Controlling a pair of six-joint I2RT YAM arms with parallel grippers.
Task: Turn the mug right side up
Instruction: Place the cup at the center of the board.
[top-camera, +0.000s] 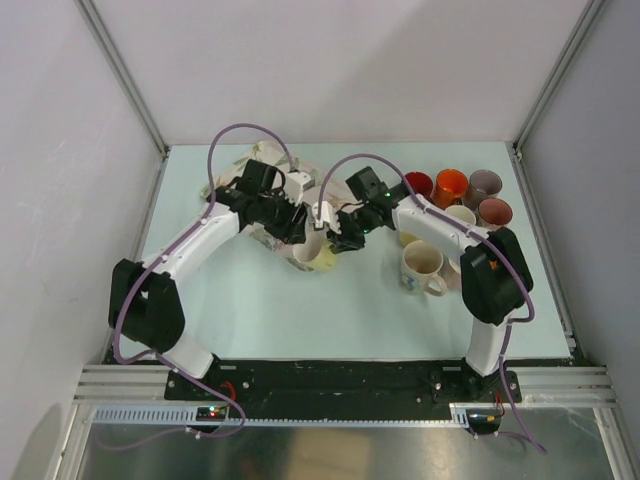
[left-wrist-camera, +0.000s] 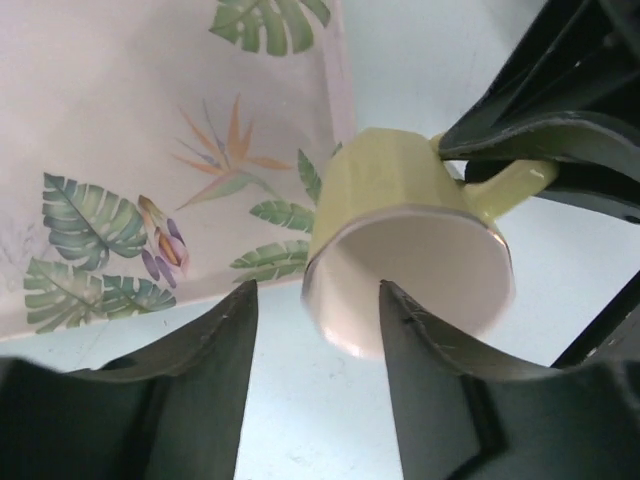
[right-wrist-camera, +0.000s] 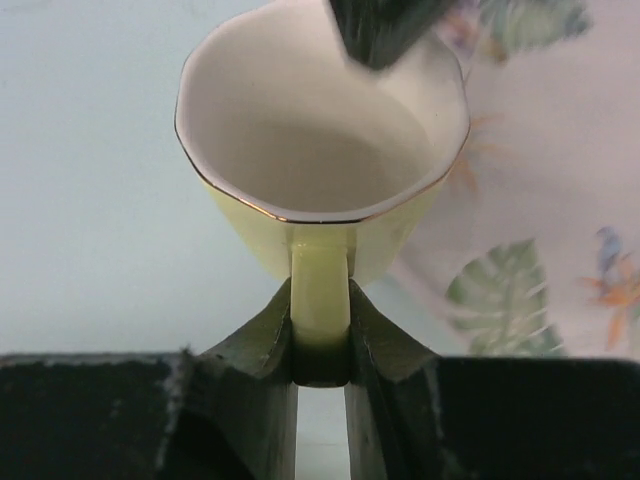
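Right tool (right-wrist-camera: 320, 305) clenched on handle (right-wrist-camera: 320, 265) of pale yellow ceramic mug (right-wrist-camera: 320, 150) at frame centre, left tool (left-wrist-camera: 315, 292) released astride rim; narrow handle grip may let it swivel.

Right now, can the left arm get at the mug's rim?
Probably yes. The left gripper is open right at the mug, one finger by the rim, nothing between. The right gripper is shut on the handle only, leaving the rim free.
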